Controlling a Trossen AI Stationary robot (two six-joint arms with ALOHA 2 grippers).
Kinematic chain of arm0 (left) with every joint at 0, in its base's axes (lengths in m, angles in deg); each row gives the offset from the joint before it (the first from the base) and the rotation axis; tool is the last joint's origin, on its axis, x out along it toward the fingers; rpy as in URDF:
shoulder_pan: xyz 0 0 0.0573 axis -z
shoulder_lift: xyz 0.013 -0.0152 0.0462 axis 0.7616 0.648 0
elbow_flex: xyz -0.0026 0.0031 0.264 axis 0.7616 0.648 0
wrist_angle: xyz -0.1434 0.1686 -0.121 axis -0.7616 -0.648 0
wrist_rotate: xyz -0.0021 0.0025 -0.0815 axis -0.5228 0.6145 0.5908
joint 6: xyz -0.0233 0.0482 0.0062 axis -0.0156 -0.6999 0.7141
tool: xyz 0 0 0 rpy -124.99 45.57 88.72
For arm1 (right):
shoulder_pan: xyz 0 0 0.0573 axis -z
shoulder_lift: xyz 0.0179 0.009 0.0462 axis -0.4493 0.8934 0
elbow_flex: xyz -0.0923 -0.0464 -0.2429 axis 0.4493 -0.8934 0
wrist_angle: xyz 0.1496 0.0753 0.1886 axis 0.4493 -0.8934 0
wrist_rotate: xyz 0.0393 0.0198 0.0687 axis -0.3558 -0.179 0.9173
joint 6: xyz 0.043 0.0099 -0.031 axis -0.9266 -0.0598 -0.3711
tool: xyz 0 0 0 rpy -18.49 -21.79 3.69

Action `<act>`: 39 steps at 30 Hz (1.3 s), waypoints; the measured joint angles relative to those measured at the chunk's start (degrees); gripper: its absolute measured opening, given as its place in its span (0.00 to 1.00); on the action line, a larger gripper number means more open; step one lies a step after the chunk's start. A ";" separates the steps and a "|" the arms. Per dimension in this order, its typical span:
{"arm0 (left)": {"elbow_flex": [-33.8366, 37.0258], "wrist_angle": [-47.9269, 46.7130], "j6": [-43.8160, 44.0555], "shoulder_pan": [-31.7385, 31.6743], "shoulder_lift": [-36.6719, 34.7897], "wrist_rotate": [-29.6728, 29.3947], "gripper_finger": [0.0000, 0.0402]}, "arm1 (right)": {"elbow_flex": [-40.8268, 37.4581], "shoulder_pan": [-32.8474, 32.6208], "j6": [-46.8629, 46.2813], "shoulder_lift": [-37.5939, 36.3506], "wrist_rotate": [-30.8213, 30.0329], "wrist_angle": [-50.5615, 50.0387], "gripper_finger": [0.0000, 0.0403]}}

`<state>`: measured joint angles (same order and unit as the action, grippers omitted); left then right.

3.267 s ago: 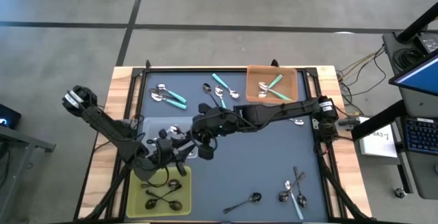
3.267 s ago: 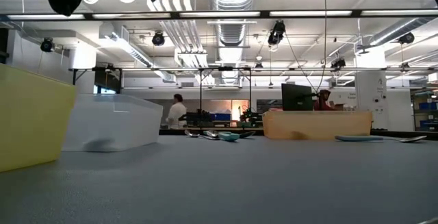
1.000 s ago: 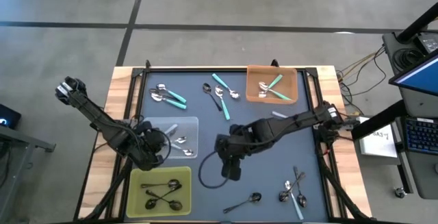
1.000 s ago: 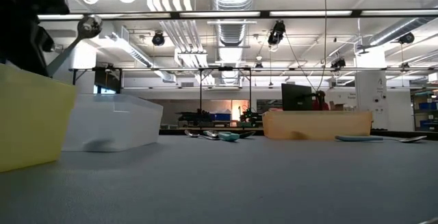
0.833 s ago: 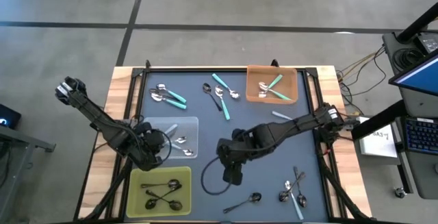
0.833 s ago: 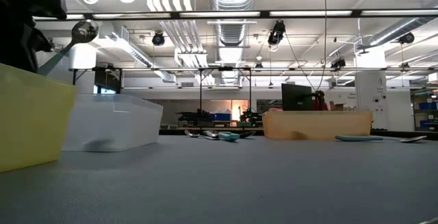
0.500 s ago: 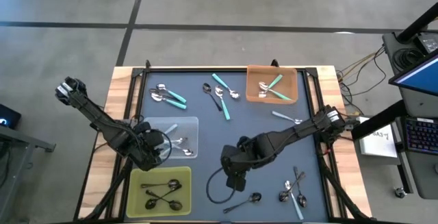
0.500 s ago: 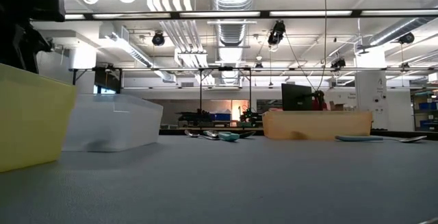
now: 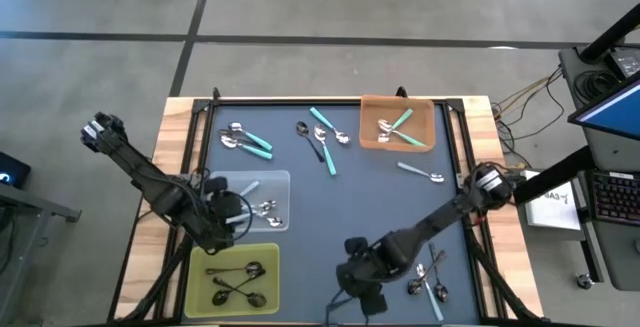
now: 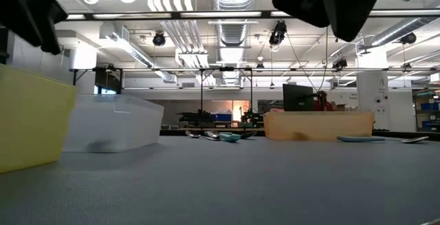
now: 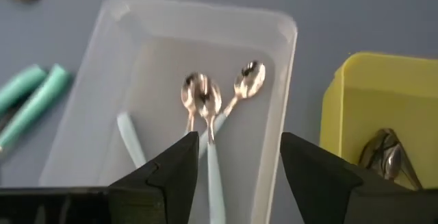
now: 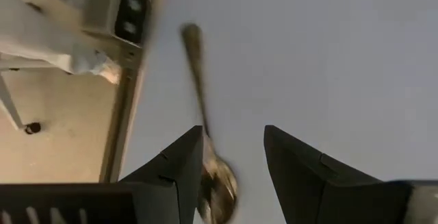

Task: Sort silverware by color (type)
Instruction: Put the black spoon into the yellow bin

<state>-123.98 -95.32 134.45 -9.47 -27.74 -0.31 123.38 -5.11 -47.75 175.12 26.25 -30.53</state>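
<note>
High view shows my left fingers [image 9: 237,220] spread open over the clear tray [image 9: 222,180] near the desk's [image 9: 330,202] left edge, holding nothing. From my left wrist I look down between them at the pale blue spoons [image 11: 205,125] lying in that tray, their shiny bowls close together, with the yellow tray [image 11: 356,94] just beside it holding dark metal spoons [image 11: 387,157]. My right fingers [image 9: 368,297] are down at the desk's near edge, parted and empty, above a dark metal spoon [image 12: 205,148] lying flat on the desk surface close to that edge. Teal spoons [image 9: 248,141] lie loose toward the far left corner and others [image 9: 322,135] at the far edge's middle, the orange tray [image 9: 370,112] at the far right holds a few more, and a small cluster [image 9: 430,277] sits near the near right corner.
</note>
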 joint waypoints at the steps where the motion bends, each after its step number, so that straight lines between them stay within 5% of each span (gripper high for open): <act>1: -0.30 0.03 -1.02 -0.01 0.00 -0.35 0.47 | -0.77 -0.53 1.04 0.00 0.00 1.84 0.36; 16: 1.31 -0.61 -2.45 0.04 0.19 -1.38 0.47 | -3.61 -2.61 3.74 4.89 -0.34 12.74 0.36; 39: 3.92 -0.61 -1.52 0.05 0.19 -1.42 0.47 | -3.04 -2.83 7.97 10.65 -2.14 5.11 0.34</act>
<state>-120.07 -95.93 132.93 -9.43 -27.56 -1.74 120.34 -7.94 -39.78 185.76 24.12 -25.42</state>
